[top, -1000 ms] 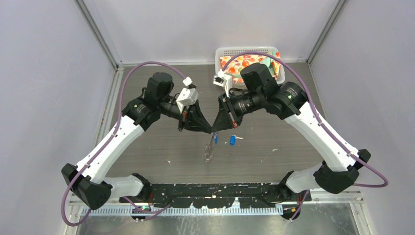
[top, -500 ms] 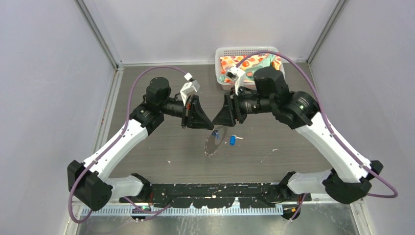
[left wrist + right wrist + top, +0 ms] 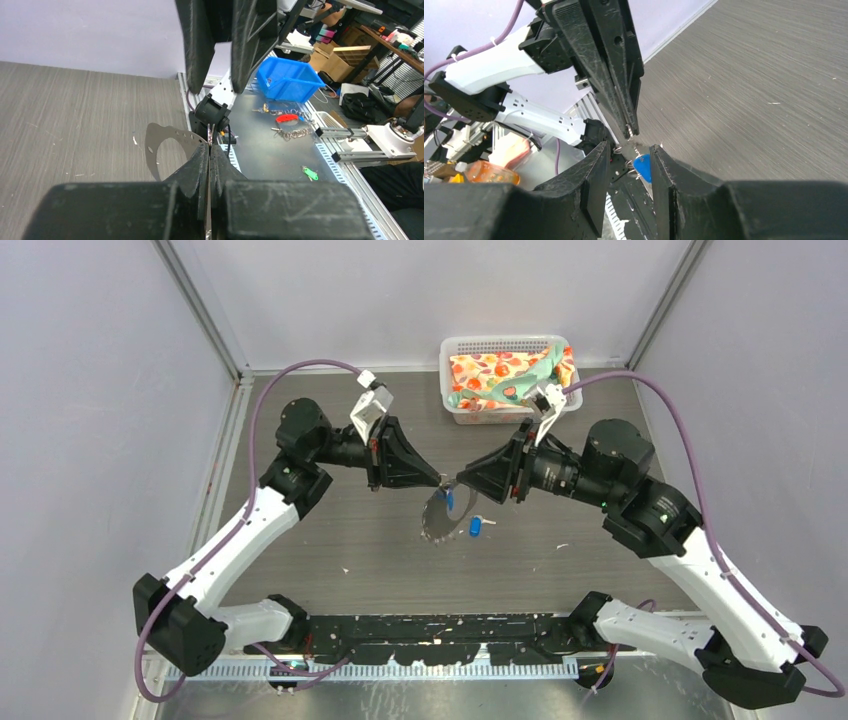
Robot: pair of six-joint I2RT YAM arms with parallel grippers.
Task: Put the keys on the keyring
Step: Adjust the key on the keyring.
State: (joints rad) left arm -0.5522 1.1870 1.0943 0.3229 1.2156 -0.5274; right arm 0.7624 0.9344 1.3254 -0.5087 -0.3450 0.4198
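Note:
My left gripper (image 3: 436, 481) is shut on the edge of the keyring (image 3: 436, 517), a thin grey toothed loop hanging high above the table. In the left wrist view the keyring (image 3: 152, 145) spreads left from the closed tips (image 3: 209, 146). One blue-headed key (image 3: 450, 499) hangs at the ring beside my right gripper (image 3: 462, 483). In the right wrist view this key (image 3: 642, 167) sits between the open jaws (image 3: 629, 146), close against the right finger, with small wire coils beside it. A second blue key (image 3: 474, 527) lies on the table just right of the ring.
A white basket (image 3: 500, 343) holding a flowered cloth (image 3: 500, 372) stands at the back of the table, behind the right arm. Grey walls close in the left, right and back sides. A blue bin (image 3: 287, 80) stands off the table.
The right gripper has opened and let go of the blue key. Both arms have moved a little up and back, the right one most. The keyring has turned from edge-on to showing its loop.

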